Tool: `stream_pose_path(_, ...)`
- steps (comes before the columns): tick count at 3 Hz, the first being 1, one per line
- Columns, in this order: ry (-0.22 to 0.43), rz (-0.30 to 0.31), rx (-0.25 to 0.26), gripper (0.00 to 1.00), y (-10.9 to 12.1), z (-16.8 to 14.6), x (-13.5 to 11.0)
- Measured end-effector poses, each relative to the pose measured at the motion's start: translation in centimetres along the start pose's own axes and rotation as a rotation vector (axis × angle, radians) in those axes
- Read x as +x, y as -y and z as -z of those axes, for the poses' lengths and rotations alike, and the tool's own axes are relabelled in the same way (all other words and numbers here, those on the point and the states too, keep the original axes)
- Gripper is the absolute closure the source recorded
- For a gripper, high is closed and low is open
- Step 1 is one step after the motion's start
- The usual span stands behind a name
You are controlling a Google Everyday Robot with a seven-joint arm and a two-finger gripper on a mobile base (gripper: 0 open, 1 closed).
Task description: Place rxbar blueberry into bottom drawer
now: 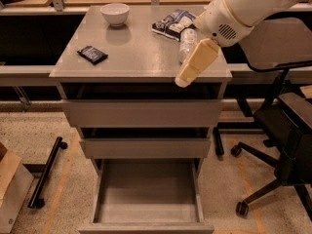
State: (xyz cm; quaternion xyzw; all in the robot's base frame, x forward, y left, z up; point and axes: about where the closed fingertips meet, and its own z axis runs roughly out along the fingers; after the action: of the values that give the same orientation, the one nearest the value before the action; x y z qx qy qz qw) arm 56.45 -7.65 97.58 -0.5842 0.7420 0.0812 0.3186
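Note:
The rxbar blueberry (pixel 92 54), a small dark flat bar, lies on the left part of the grey cabinet top (pixel 136 57). The bottom drawer (pixel 146 199) is pulled out, and its flat grey interior holds nothing. My gripper (pixel 185 78), beige and pointing down-left, hangs over the right front edge of the cabinet top, far right of the bar and not touching it. The white arm (pixel 243 9) reaches in from the upper right.
A white bowl (pixel 115 12) stands at the back left of the top. A crinkled blue-and-white bag (pixel 171 23) lies at the back right and a clear bottle (pixel 186 40) in front of it, the bottle partly behind my gripper. A black office chair (pixel 287 145) stands to the right. A wheeled black bar (pixel 46 172) lies on the floor at left.

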Motion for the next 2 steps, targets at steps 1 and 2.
stream_pose_path(1, 0.0, 0.0, 0.0, 0.0, 0.0, 0.0, 0.0)
stream_pose_path(2, 0.035, -0.031, 0.013, 0.0, 0.4, -1.4, -0.9)
